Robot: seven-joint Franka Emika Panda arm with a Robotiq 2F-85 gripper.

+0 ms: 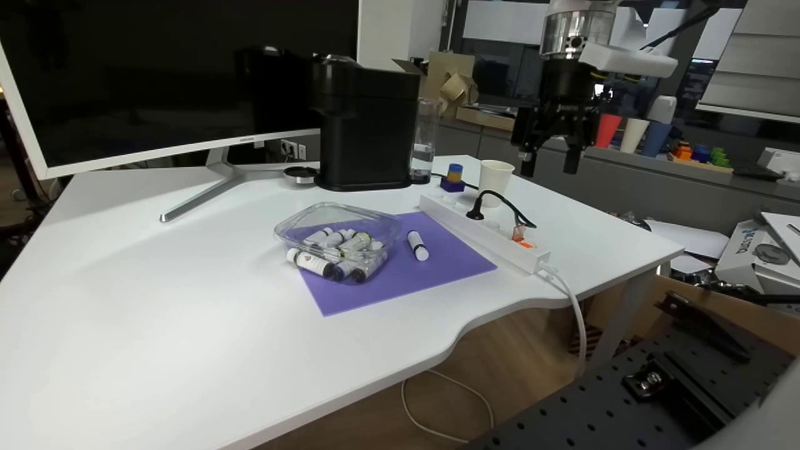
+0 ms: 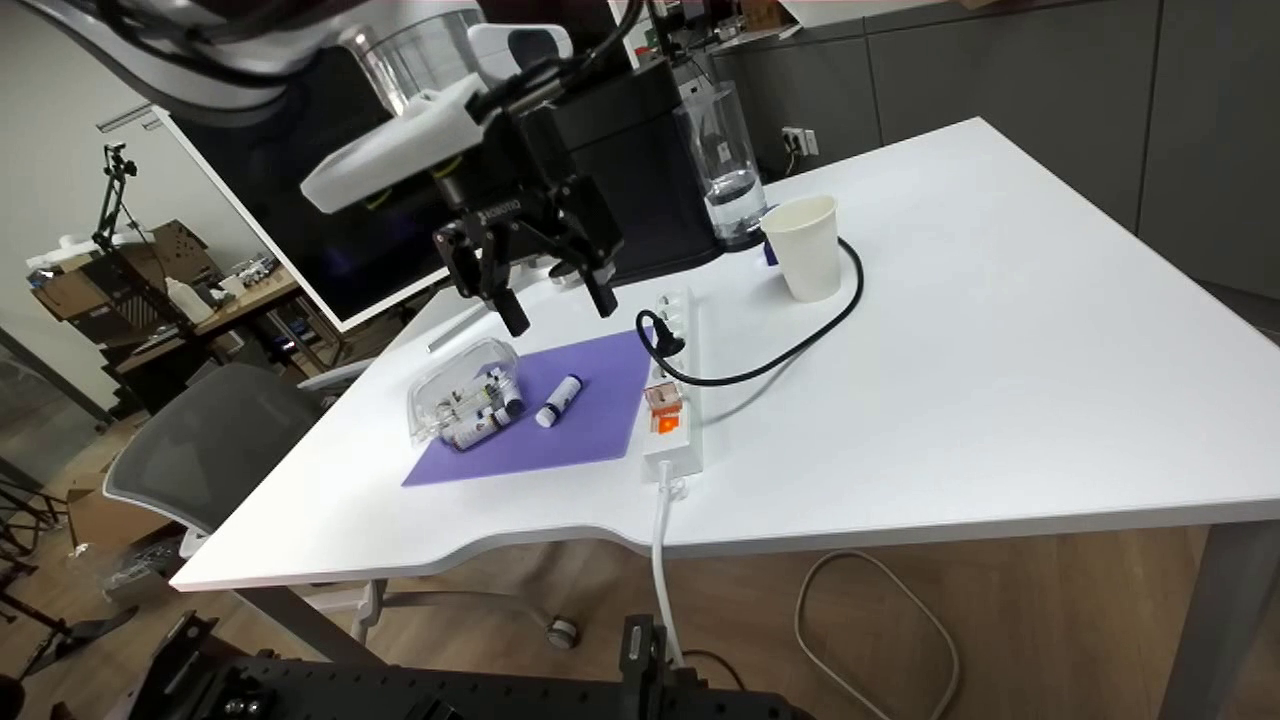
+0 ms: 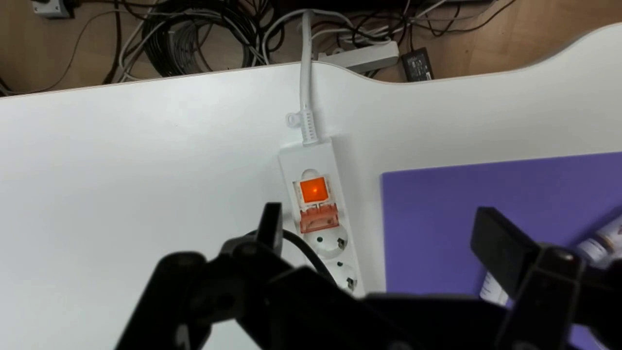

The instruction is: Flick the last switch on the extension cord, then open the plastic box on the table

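Note:
The extension cord is a long white power strip [image 1: 484,239] on the white table [image 1: 156,312]; it shows in both exterior views [image 2: 673,458] and the wrist view [image 3: 308,160]. Its orange switch [image 3: 314,190] sits at the cable end and glows, with a see-through red flap [image 3: 319,218] beside it. The clear plastic box [image 1: 384,228] stands partly on the purple sheet, with several white vials showing through; it also shows in an exterior view [image 2: 428,395]. My gripper [image 3: 379,224] is open and empty, well above the table, in both exterior views [image 1: 550,164] [image 2: 560,314].
A loose vial [image 1: 417,245] lies on the purple sheet [image 1: 406,281]. A black plug [image 1: 475,211] with a curved cable is in the strip. A paper cup [image 2: 808,250], a glass cylinder [image 1: 425,140], a tall black machine [image 1: 369,125] and a monitor [image 1: 175,75] stand farther back.

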